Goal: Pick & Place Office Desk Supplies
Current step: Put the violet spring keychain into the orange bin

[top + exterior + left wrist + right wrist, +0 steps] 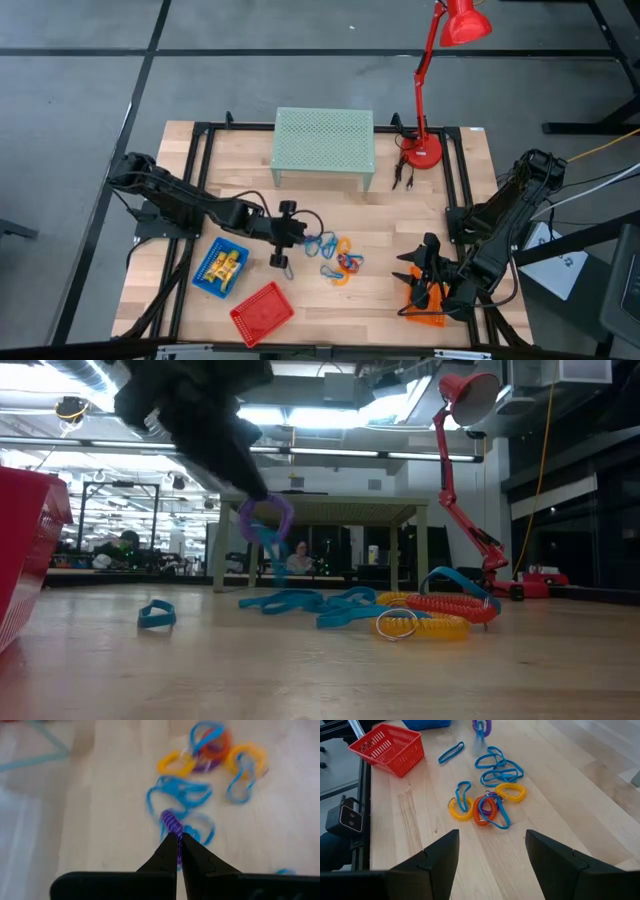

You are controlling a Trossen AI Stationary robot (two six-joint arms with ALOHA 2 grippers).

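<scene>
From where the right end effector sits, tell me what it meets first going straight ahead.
The right end effector, open, faces bare table first; beyond that, likely the coil pile, though depth is unclear.

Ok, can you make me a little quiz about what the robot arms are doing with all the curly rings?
1. True or false: the left claw is pinching a purple coil ring.
2. Which basket holds yellow pieces? A) red basket B) blue basket C) orange basket
3. Fill in: the right claw is ____, with nothing between its fingers.

Key:
1. True. The ring hangs from the shut claw above the table, over the blue loops.
2. B.
3. Open. It sits by the orange basket, facing the pile of rings.
</scene>
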